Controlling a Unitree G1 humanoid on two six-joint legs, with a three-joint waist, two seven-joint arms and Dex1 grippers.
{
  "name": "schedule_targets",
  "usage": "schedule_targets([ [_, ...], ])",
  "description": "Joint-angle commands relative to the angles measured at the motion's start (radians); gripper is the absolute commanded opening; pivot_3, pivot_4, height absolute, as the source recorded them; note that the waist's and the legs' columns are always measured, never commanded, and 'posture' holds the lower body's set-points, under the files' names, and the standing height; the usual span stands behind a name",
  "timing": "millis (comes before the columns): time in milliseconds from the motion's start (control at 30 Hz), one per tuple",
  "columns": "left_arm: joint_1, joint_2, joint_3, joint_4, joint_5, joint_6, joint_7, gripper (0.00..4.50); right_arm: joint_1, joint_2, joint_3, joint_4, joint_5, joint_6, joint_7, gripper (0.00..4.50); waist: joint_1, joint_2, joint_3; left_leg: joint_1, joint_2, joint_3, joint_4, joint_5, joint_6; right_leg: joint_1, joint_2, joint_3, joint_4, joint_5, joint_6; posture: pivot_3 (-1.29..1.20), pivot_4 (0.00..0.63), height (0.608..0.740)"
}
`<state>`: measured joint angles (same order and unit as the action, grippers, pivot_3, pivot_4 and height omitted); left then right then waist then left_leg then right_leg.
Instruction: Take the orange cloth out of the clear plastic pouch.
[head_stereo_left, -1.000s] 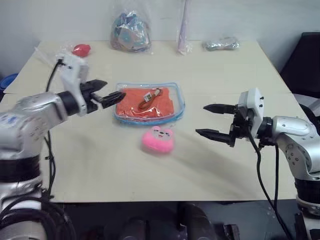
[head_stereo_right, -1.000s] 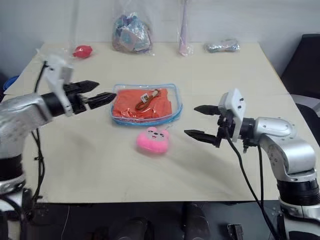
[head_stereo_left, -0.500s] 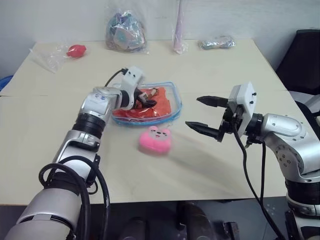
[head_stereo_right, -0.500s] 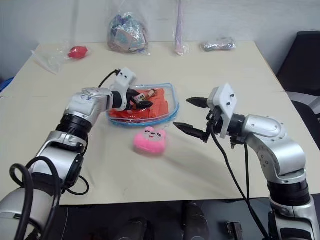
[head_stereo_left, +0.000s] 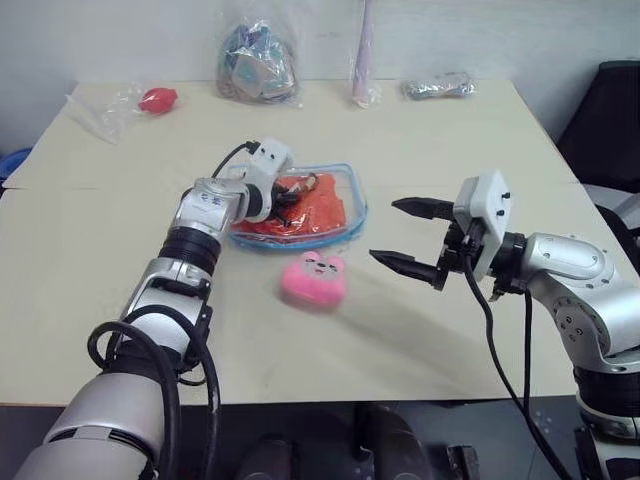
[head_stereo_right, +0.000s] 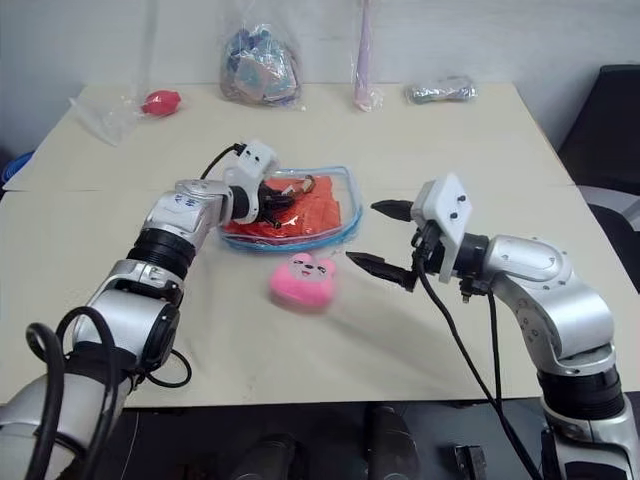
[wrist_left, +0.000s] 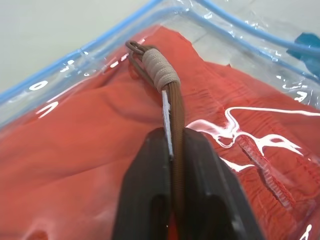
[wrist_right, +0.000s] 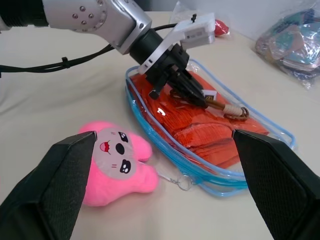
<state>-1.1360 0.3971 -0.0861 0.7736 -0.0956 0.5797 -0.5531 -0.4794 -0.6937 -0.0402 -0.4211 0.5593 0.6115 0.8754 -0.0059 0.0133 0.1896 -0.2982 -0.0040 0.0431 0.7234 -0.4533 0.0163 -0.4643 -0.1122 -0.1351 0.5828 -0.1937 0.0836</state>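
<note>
Since a second ago the left end effector (wrist_right: 192, 92) has reached down to the clear plastic pouch (head_stereo_left: 352, 215) and closed on a brown cord (wrist_left: 172, 107) lying on the plastic over the orange cloth (head_stereo_left: 318, 209), which is still inside the pouch at the middle of the surface (head_stereo_left: 450, 150). The right end effector (head_stereo_left: 408, 236) stays wide open, holding nothing, right of the pink plush toy (head_stereo_left: 313, 279). The near part of the surface is free.

You have a pink plush toy (head_stereo_left: 313, 280) lying near the table's (head_stereo_left: 300, 350) middle. Along the far edge sit a red item in clear wrap (head_stereo_left: 158, 98), a crinkly bag of small items (head_stereo_left: 258, 62) and a silvery packet (head_stereo_left: 440, 87).
</note>
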Motion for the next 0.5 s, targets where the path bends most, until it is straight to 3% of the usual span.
schedule_targets([
  [33, 0.076, 0.106, 0.133, -0.251, -0.038, 0.129, 0.056, 0.03, -0.039, -0.016, 0.009, -0.015, 0.035, -0.013, 0.062, 4.5, -0.008, 0.0, 0.0, 0.0, 0.0, 0.0, 0.0, 0.0, 0.0, 0.0, 0.0, 0.0, 0.0, 0.0, 0.0, 0.0, 0.15, 0.74],
  [167, 0.273, 0.262, 0.336, -0.551, -0.071, 0.3, 0.114, 0.03, -0.096, -0.005, 0.034, 0.037, 0.04, -0.012, 0.109, 4.5, -0.029, 0.0, 0.0, 0.0, 0.001, -0.001, -0.001, 0.0, 0.0, -0.001, 0.0, 0.0, 0.0, 0.0, 0.0, 0.0, 0.15, 0.74],
  [333, 0.549, 0.398, 0.556, -0.732, -0.07, 0.366, 0.146, 0.03, -0.142, 0.01, 0.072, 0.087, 0.048, -0.021, 0.182, 4.5, -0.019, 0.0, 0.0, 0.0, 0.001, -0.005, 0.0, 0.0, -0.001, -0.001, -0.001, 0.0, 0.0, 0.0, 0.0, 0.0, 0.15, 0.74],
  [500, 0.83, 0.422, 0.708, -0.782, -0.056, 0.297, 0.157, 0.03, -0.178, 0.023, 0.114, 0.128, 0.044, -0.038, 0.264, 4.5, 0.001, 0.0, 0.0, -0.001, 0.0, -0.007, 0.0, 0.0, -0.001, 0.0, -0.002, -0.001, 0.0, 0.0, -0.001, 0.0, 0.15, 0.74],
])
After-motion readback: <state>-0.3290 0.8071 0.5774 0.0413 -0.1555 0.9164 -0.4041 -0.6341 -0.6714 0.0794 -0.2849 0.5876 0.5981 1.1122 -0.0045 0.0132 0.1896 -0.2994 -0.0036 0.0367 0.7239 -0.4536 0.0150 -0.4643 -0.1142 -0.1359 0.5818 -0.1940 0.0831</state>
